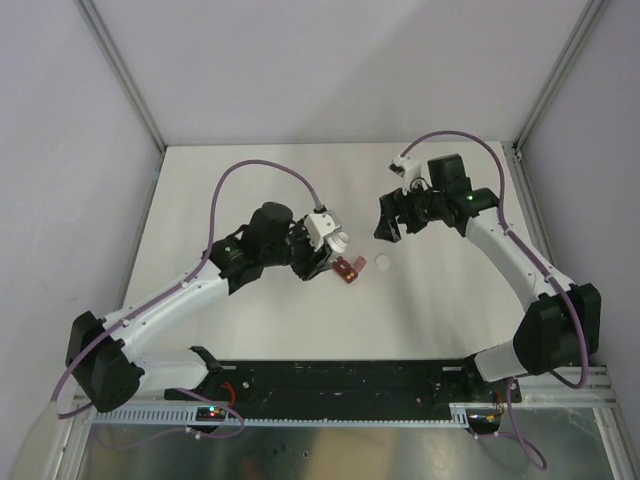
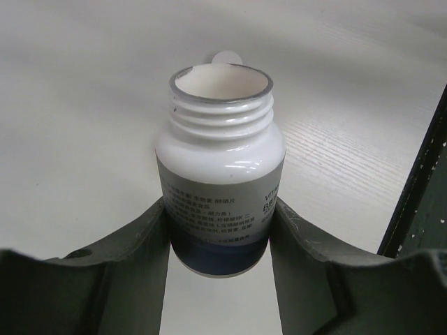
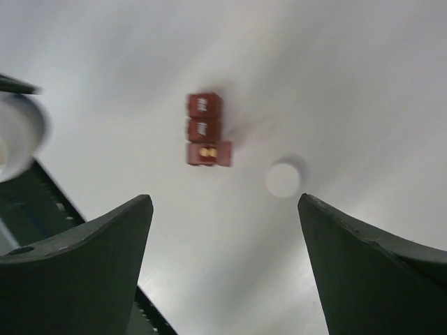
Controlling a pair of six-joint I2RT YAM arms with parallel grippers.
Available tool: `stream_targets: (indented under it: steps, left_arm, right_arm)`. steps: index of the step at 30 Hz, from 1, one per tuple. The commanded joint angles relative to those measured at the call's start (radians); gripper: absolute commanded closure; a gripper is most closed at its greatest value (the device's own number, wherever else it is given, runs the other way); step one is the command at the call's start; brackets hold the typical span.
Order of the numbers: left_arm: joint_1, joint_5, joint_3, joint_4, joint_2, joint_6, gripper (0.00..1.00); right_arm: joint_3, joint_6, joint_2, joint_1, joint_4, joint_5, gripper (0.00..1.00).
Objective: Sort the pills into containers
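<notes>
The dark red pill box (image 3: 204, 130), a strip of three compartments, lies on the white table; its nearest compartment is open and shows yellow pills (image 3: 207, 152). In the top view the pill box (image 1: 347, 268) lies just right of my left gripper (image 1: 325, 255). The left gripper (image 2: 220, 209) is shut on an uncapped white bottle (image 2: 220, 160) with a grey and blue label, held near the box. The bottle (image 1: 338, 243) also shows in the top view. My right gripper (image 3: 223, 202) is open and empty above the table, behind the box, and also shows in the top view (image 1: 387, 228).
The bottle's round white cap (image 3: 283, 179) lies flat on the table right of the pill box, seen also in the top view (image 1: 383, 263). The bottle's rim (image 3: 17, 136) shows at the left edge of the right wrist view. A black rail (image 1: 330, 380) runs along the near edge.
</notes>
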Motion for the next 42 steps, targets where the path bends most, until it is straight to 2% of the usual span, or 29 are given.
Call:
stream_targets:
  steps: [1,6,15,34,42]
  left_arm:
    - [0.012,-0.017,-0.018,-0.01,-0.05,0.035,1.0]
    - [0.013,-0.028,-0.034,-0.017,-0.071,0.045,1.0]
    - [0.013,-0.037,-0.042,-0.026,-0.088,0.049,1.0]
    - [0.016,-0.034,-0.043,-0.026,-0.072,0.051,1.0]
    - [0.017,-0.032,-0.044,-0.026,-0.068,0.051,1.0]
  right_arm:
    - [-0.031,-0.064,0.065,0.026,-0.003,0.229,0.09]
    - [-0.055,-0.081,0.158,0.078,0.008,0.369,0.1]
    - [-0.057,-0.09,0.308,0.119,0.024,0.477,0.12]
    - [-0.057,-0.084,0.423,0.175,0.064,0.477,0.18]
    - [-0.057,-0.081,0.434,0.185,0.073,0.476,0.25]
